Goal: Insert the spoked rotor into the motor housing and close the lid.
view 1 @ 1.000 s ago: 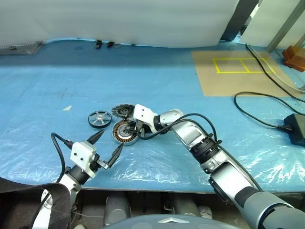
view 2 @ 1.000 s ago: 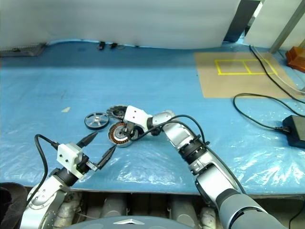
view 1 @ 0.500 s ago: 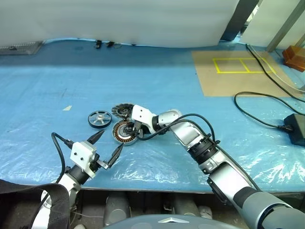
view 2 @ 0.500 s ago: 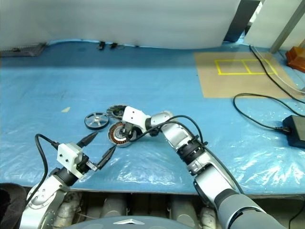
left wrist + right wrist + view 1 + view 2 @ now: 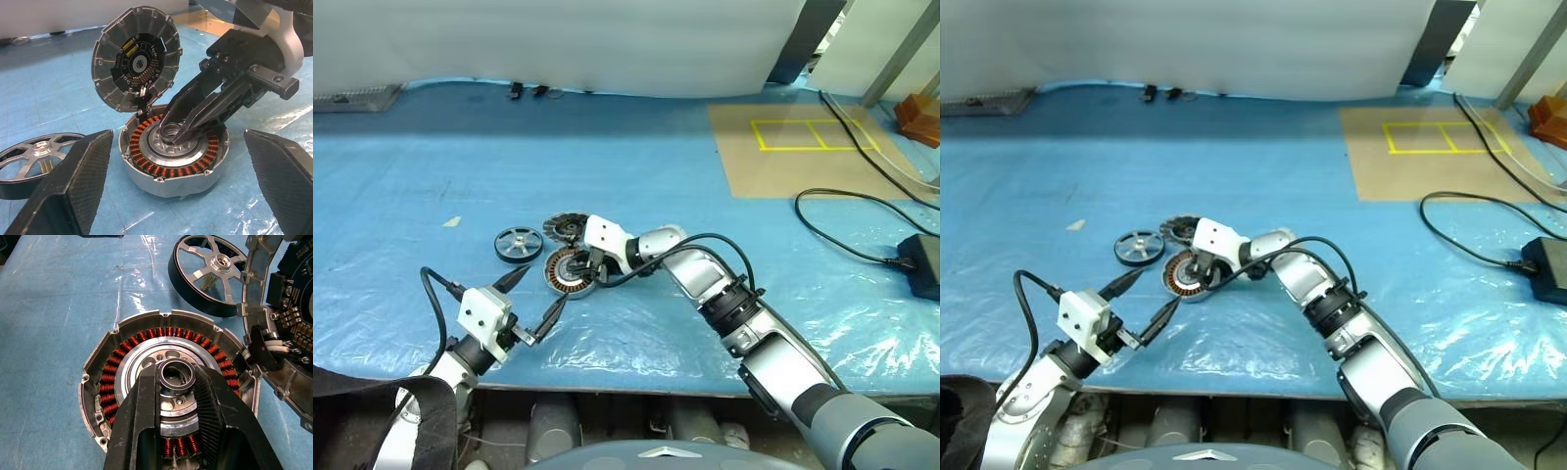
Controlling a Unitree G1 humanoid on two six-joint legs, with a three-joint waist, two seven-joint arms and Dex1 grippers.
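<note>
The motor housing lies on the blue sheet, its ring of copper windings facing up. Its lid stands tilted up at the housing's far edge, still joined by wires. Just left of them the spoked rotor lies flat, with a black rim and silver spokes. My right gripper reaches in from the right, angled down, shut on the silver hub at the housing's centre. My left gripper hovers near the table's front edge, open and empty, pointing at the housing, its fingers spread wide.
A brown board with yellow tape lies at the back right. A black cable runs to a black box at the right edge. A white scrap lies left of the rotor. A white curtain closes off the back.
</note>
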